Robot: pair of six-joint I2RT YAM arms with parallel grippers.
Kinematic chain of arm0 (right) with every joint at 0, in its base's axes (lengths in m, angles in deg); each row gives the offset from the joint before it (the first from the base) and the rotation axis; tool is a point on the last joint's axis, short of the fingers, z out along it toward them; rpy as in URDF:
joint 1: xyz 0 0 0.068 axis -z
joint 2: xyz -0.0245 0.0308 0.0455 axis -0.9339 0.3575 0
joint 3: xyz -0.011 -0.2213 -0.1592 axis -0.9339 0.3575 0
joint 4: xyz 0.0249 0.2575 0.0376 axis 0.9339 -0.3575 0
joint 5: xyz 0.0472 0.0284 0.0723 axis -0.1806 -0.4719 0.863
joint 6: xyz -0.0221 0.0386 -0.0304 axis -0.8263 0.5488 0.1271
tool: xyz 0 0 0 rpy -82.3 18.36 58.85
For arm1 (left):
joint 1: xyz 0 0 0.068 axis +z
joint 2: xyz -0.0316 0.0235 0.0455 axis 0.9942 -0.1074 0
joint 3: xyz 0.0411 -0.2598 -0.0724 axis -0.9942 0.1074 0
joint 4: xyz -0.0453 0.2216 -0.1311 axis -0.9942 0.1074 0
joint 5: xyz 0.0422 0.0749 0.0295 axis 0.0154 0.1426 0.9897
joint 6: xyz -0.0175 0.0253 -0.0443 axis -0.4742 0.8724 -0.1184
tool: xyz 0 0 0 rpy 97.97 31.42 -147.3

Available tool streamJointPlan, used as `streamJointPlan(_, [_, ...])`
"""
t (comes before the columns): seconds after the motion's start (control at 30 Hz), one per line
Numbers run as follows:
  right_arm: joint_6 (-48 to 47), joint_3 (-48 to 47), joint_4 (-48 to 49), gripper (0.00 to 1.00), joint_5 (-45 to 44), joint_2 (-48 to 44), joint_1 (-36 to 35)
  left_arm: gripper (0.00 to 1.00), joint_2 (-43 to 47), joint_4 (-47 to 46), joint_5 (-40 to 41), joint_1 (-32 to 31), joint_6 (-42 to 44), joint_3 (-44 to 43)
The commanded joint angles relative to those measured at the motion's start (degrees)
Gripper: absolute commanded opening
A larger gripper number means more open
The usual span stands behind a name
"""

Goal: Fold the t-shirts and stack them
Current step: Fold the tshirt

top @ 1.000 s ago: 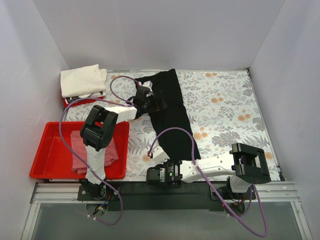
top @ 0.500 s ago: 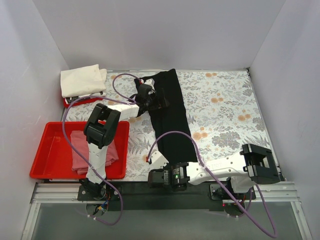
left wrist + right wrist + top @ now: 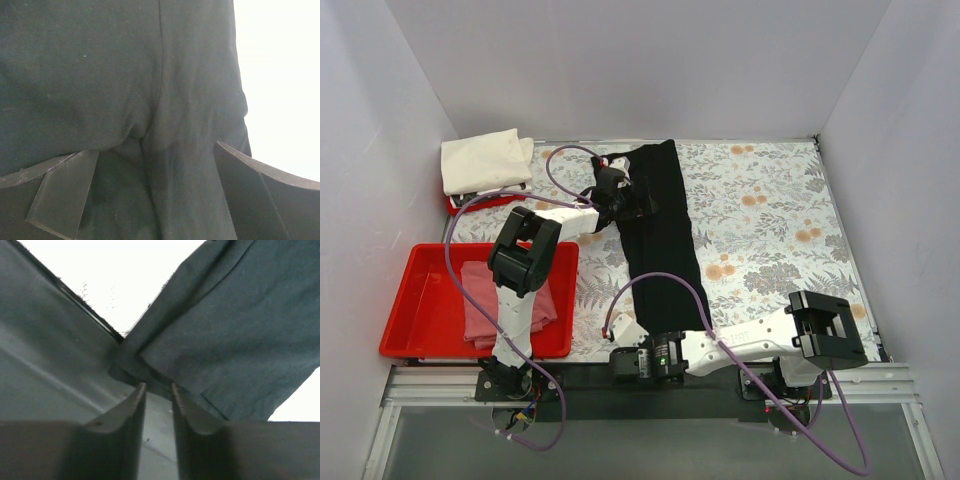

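Right pincer (image 3: 157,386) has drawn back toward 6 o'clock, and its fingers have parted to a narrow gap with no cloth visible between them. The black t-shirt (image 3: 665,240) lies as a long strip on the bench (image 3: 770,220), long axis running 12 to 6 o'clock. Its near corner lies just beyond the right fingertips, spreading toward 1 o'clock in the wrist view. The left pincer (image 3: 156,150) hovers wide open over the far end, so each arm serves its nearer end.

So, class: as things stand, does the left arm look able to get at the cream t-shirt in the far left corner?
Probably yes. The left gripper hangs open over the black t-shirt, holding nothing, and the cream t-shirt lies uncovered to its left with nothing between.
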Motion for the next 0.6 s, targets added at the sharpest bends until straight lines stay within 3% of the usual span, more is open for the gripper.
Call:
streamJointPlan(0.0, [0.8,-1.5,-1.3,0.29,-0.2,-4.1,-0.7,0.93,-0.6,4.2,3.0,0.4,1.6,-0.8])
streamJointPlan(0.17, [3.8,0.9,-1.0,0.48,-6.3,-10.3,0.6,0.93,2.2,4.0,3.9,0.4,1.6,0.5])
streamJointPlan(0.37, [0.8,7.3,2.4,0.50,-10.7,-17.0,12.1,0.93,7.2,2.1,7.9,0.4,1.4,3.5])
streamJointPlan(0.57, [-11.7,17.5,21.6,0.50,-6.0,-26.5,26.1,0.93,5.8,3.8,9.4,0.4,2.1,2.1])
